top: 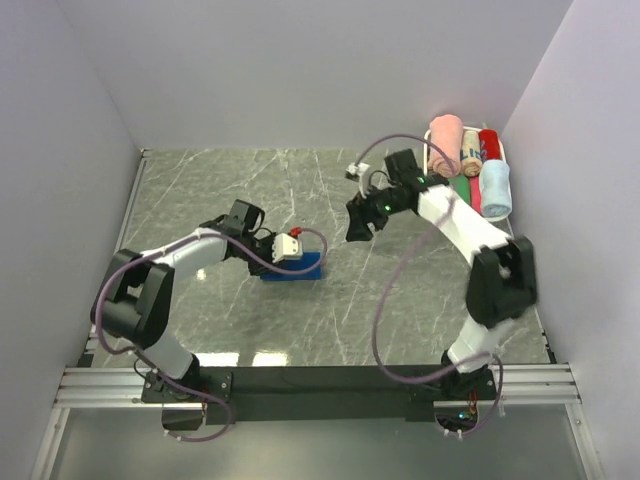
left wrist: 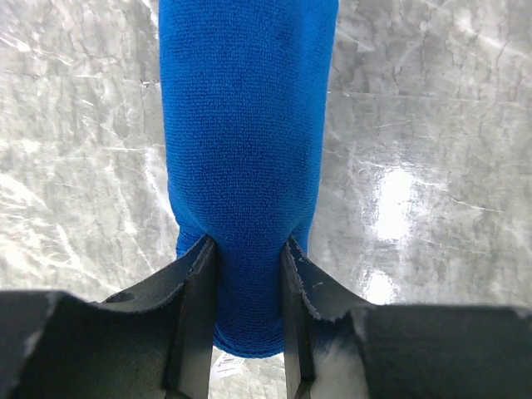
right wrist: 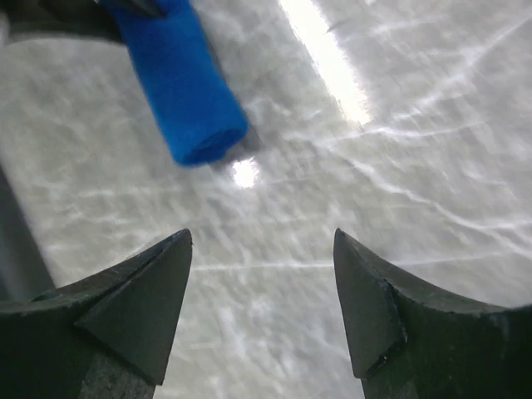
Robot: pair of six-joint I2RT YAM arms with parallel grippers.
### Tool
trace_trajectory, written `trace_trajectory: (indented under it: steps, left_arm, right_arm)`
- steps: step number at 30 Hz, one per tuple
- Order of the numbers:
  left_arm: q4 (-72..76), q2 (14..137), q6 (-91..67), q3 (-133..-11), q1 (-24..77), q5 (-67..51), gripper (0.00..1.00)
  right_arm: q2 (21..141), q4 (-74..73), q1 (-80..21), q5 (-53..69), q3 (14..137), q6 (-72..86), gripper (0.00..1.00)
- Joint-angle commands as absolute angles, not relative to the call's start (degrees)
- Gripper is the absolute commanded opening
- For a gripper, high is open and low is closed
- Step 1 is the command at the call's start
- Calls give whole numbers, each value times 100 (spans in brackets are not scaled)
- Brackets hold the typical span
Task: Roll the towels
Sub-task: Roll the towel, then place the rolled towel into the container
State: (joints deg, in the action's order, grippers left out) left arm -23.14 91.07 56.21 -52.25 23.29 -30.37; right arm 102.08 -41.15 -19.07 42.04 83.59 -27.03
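Note:
The royal blue towel (top: 298, 268) lies rolled into a tight cylinder on the marble table, left of centre. My left gripper (top: 285, 250) is shut on one end of that roll; in the left wrist view both fingers (left wrist: 199, 316) squeeze the royal blue towel (left wrist: 245, 166) and pinch it narrow. Up and to the right, above the table, my right gripper (top: 358, 228) hangs open and empty. In the right wrist view the right gripper (right wrist: 262, 249) has only bare marble between its tips, with the royal blue towel (right wrist: 187, 91) lying beyond them. The pale blue towel (top: 496, 188) sits rolled in the tray at the back right.
A white tray (top: 505, 146) at the back right holds rolled pink (top: 445, 144), beige, red (top: 488, 142) and green towels beside the pale blue one. White walls close in the table on the left, back and right. The arm bases stand on a black rail at the near edge.

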Motion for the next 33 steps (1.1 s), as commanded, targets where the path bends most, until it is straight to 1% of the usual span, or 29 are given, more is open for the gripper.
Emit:
trace_trajectory:
  steps: [1,3,4,5,6,8,9,10,12,14,17,20,21,27,33]
  left_arm:
    - [-3480,9693,5704,-5527,2110,-3242,23]
    - [-3673,9843,5687,-5809,2013,-3287,23]
    - [-3770,10000,5687,-6036,1987,-3357,23]
    - [-3849,10080,5687,-6134,1934,-3384,24]
    - [-3911,10159,5687,-6222,1925,-3401,23]
    - [-3999,10318,5678,-6389,1881,-3436,23]
    - [-4025,10362,5669,-6442,1872,-3445,23]
    - [-4078,10449,5669,-6538,1872,-3454,24]
    - [-4096,10538,5634,-6609,1828,-3472,24]
    - [-4113,10634,5608,-6688,1811,-3480,24]
    - [-4105,10714,5599,-6741,1793,-3472,23]
    - [-4113,10810,5563,-6794,1749,-3498,23]
    - [-4113,10837,5555,-6820,1740,-3498,23]
    - [-4140,11012,5520,-7005,1705,-3542,23]
    - [-4140,11136,5502,-7119,1705,-3533,23]
  right_arm:
    - [8856,-2493,-1925,3230,7100,-2531,75]
    - [8343,-1928,-1925,2998,6245,-2749,72]
    - [7949,-1873,-1934,2962,6066,-2838,71]
    - [7763,-1846,-1968,2979,5908,-2943,66]
    - [7587,-1837,-2012,2988,5637,-3144,64]
    - [7147,-1802,-2319,2866,5380,-3339,59]
    - [7032,-1723,-2468,2787,5153,-3540,59]
    - [6857,-1653,-2861,2699,5037,-3638,59]
    - [6777,-1460,-3294,2392,4835,-3813,61]
    - [6881,-1284,-3881,2041,4799,-3841,64]
    - [7303,-880,-4488,1706,4843,-3937,66]
    - [7830,-327,-4868,1302,4904,-4078,69]
    - [7962,-47,-4939,1222,4930,-4104,69]
    - [9068,544,-5194,871,5474,-3981,70]
    - [9702,1080,-5282,528,5704,-4174,72]
